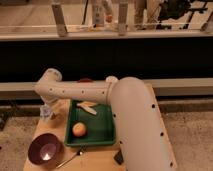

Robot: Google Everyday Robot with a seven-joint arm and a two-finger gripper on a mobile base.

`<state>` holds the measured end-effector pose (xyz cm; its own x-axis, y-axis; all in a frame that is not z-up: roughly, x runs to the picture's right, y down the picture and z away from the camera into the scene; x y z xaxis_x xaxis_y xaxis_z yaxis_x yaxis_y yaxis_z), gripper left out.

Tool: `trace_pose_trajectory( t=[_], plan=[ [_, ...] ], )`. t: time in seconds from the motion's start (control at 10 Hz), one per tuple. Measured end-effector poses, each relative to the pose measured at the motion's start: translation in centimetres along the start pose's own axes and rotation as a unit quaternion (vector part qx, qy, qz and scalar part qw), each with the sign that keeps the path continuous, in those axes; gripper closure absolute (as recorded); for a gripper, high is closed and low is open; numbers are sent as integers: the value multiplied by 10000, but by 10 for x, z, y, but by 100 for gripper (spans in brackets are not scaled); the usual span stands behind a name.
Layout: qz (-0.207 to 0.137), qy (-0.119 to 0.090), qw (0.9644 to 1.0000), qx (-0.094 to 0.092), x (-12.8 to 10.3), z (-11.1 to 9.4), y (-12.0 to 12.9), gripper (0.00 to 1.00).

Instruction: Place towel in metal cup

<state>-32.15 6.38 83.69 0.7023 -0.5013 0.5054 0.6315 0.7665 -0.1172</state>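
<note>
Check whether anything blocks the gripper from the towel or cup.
Nothing visible does. The gripper hangs at the table's left edge, beside the green tray; the pale thing below it may be towel or cup, I cannot tell.

White arm [80,91], pale hand [46,113] at table [100,159] edge; green tray [102,136]; orange fruit [78,129]; purple bowl [45,149]

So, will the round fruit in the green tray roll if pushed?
Probably: the fruit looks round, though the tray rim should stop it. Its smooth, full shape suggests firm, not floppy. The jaws are far left, away from it.
</note>
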Motion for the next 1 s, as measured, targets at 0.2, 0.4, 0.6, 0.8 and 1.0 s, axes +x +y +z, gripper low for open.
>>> trace_pose_trajectory(
  t=[0.2,0.4,0.6,0.8,1.0],
  plan=[
    [-8,-18,10000,-7,-3,1,0,20],
    [4,-13,10000,-5,-1,0,0,20],
    [7,-14,10000,-5,-1,0,0,20],
    [7,-16,10000,-3,-2,0,0,20],
    [6,-16,10000,-3,-2,0,0,20]
  ],
)
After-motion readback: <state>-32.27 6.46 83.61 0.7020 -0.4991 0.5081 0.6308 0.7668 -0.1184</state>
